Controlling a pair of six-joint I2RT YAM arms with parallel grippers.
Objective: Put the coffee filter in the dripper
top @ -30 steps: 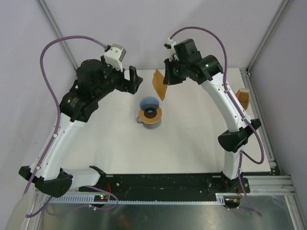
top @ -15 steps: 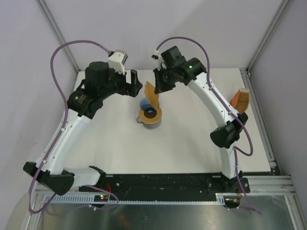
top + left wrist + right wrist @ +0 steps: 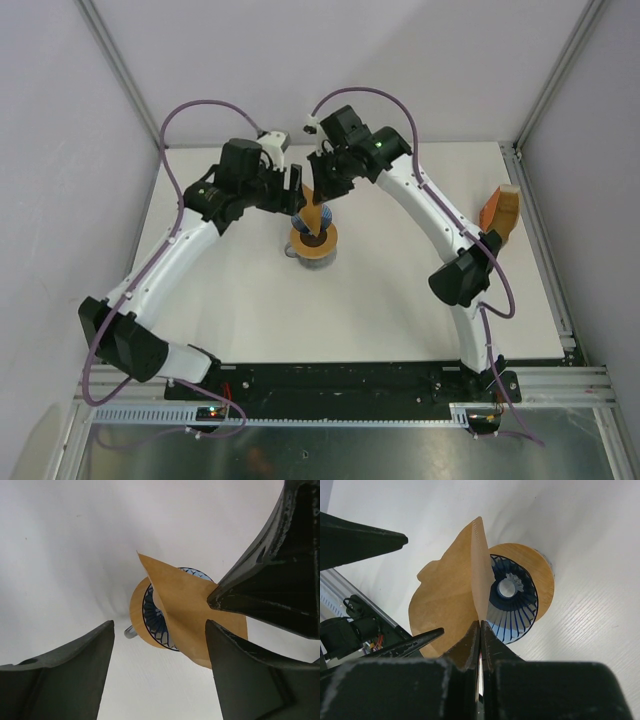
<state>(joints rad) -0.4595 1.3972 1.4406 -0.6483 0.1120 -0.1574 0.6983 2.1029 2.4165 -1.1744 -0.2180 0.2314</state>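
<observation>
Coffee filter (image 3: 450, 600) hangs folded over the blue ribbed dripper (image 3: 512, 610) on its amber disc (image 3: 540, 575); at left, the left gripper (image 3: 297, 185) hovers close, jaws spread, while the right gripper (image 3: 480, 625) pinches the filter's edge.

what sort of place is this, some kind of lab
Most likely a robotics lab test cell, not a kitchen: a white table walled in by plain panels and aluminium frame posts, the left arm and right arm bolted at its near edge, and a coffee filter and dripper as props.
</observation>
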